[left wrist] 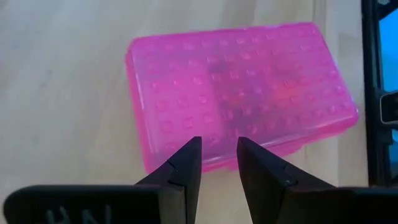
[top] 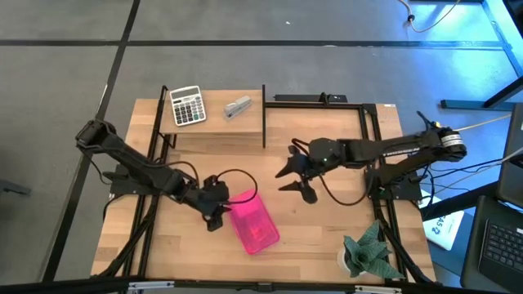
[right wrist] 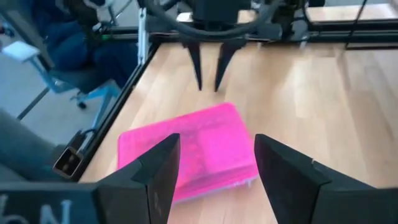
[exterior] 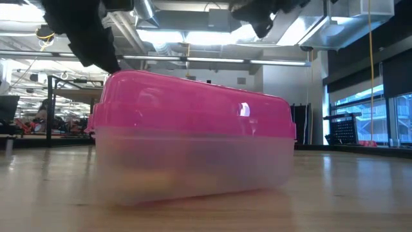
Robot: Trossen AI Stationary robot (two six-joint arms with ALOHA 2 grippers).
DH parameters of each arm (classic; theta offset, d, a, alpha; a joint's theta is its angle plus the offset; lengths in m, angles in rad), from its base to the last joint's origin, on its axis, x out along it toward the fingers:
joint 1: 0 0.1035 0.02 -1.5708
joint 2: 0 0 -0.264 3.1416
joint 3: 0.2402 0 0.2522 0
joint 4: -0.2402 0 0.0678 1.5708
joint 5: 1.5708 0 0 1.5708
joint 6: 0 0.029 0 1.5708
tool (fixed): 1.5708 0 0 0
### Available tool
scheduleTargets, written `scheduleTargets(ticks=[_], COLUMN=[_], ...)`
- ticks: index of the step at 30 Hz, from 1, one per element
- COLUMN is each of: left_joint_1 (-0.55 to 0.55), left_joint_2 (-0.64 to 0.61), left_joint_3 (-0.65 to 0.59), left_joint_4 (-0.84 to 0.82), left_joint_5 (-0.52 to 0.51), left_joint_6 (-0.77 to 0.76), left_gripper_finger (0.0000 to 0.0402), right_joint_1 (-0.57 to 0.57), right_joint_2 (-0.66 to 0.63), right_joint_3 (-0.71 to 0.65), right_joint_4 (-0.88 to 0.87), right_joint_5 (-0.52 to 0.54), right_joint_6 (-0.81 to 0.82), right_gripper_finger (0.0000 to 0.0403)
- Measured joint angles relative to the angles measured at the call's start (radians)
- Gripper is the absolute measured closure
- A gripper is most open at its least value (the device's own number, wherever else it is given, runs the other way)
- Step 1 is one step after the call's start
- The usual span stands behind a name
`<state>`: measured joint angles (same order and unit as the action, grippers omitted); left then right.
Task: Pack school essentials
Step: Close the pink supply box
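Left hand hovers beside closed pink box's edge.

Little legible text. Left gripper: raised lettering on its dark base, partly cut off by the frame edge, not readable beyond fragments. Right gripper: same kind of embossed letters on its base, also cut off. Calculator: keys and display too small to read. Pink case: no label visible.
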<state>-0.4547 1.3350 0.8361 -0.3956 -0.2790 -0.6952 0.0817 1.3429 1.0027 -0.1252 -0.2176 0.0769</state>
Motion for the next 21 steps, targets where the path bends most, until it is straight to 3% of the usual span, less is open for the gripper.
scheduleTargets(ticks=[10,21], left_joint_1=[-0.036,-0.006], left_joint_2=[0.000,0.000], left_joint_3=[-0.152,-0.215], left_joint_4=[0.340,0.345], left_joint_5=[0.000,-0.001], left_joint_6=[0.095,0.130], left_gripper_finger=[0.0305,0.0305], right_joint_1=[0.005,0.005], right_joint_2=[-0.011,-0.011], right_joint_3=[0.000,0.000], right_joint_4=[-0.040,-0.038], right_joint_5=[0.023,0.053], right_joint_6=[0.047,0.077], right_gripper_finger=[0.0194,0.0194])
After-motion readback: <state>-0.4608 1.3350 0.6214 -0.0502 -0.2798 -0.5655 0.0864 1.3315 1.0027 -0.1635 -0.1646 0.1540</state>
